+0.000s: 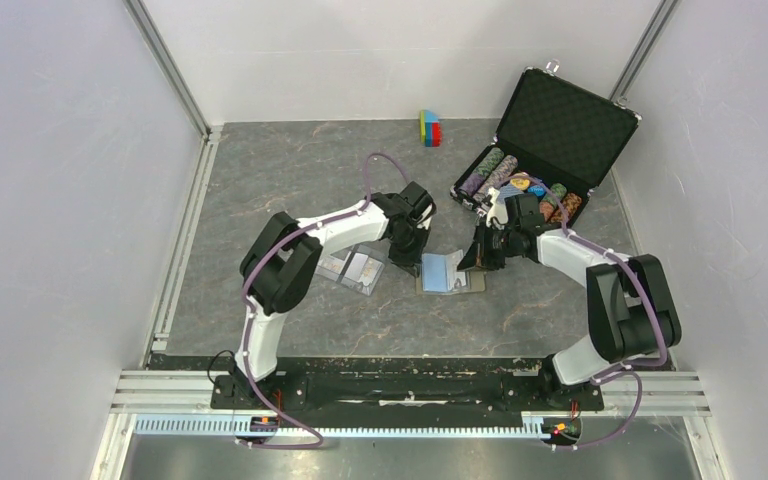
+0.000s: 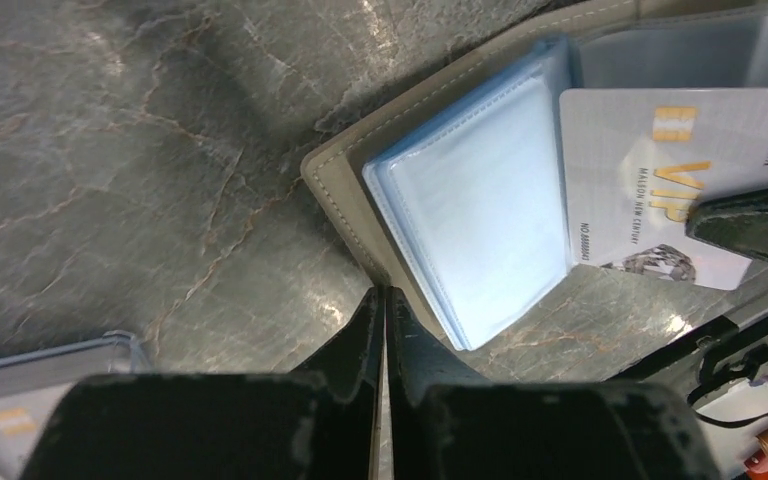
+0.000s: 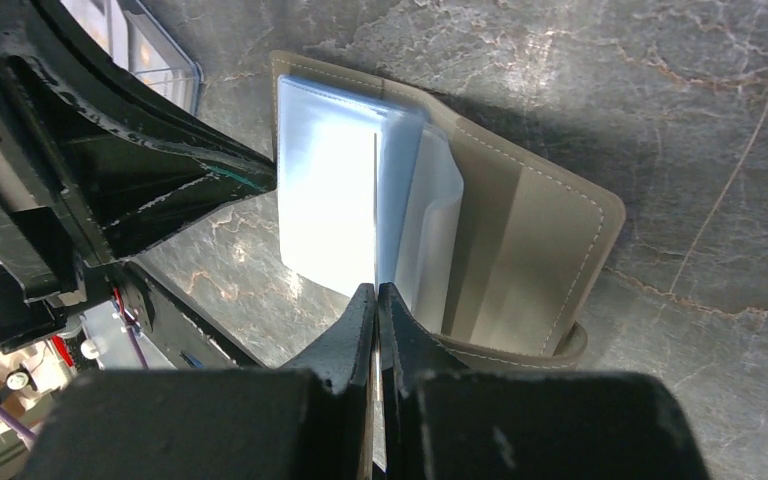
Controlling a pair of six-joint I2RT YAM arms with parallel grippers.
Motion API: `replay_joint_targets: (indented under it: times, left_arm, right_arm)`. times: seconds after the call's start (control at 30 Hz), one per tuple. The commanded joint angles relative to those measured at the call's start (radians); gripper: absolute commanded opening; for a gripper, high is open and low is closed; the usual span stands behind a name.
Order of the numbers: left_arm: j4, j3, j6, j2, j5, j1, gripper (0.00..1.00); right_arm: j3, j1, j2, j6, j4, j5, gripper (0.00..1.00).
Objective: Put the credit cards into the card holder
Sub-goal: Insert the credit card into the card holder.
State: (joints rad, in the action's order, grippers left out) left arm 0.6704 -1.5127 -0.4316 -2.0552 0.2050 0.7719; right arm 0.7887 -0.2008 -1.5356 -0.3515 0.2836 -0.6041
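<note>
My right pincer (image 3: 376, 292) grips a card (image 2: 640, 170) over the open holder (image 3: 550, 250), central on the desk (image 1: 310, 180), toward the near edge; my left pincer (image 2: 385, 295) is closed, tips at the holder's rim. If the card misses a sleeve (image 2: 480, 200), I reckon it'll skid off or drag the holder

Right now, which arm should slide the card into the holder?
The right. The right tool is shut on a credit card, already at the blue sleeves of the card holder. The left tool is shut, empty, beside the holder's edge.

Card holder (image 1: 449, 273) lies open on table (image 1: 290, 170)
</note>
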Motion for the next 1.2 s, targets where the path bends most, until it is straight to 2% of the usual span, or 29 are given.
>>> replay_joint_targets:
  times: [0.0,0.63,1.17]
  left_arm:
    - [-0.012,-0.035,0.035,-0.036,0.049,0.009,0.06]
    - [0.029,-0.023,0.048,-0.091,0.030,0.010,0.03]
    - [0.043,-0.033,0.054,-0.111,0.044,0.017,0.02]
  right_arm:
    - [0.007,0.003,-0.022,-0.002,0.001,0.029,0.00]
    - [0.027,0.026,-0.105,0.016,-0.013,-0.002,0.00]
    - [-0.013,0.026,-0.147,0.048,-0.138,-0.124,0.00]
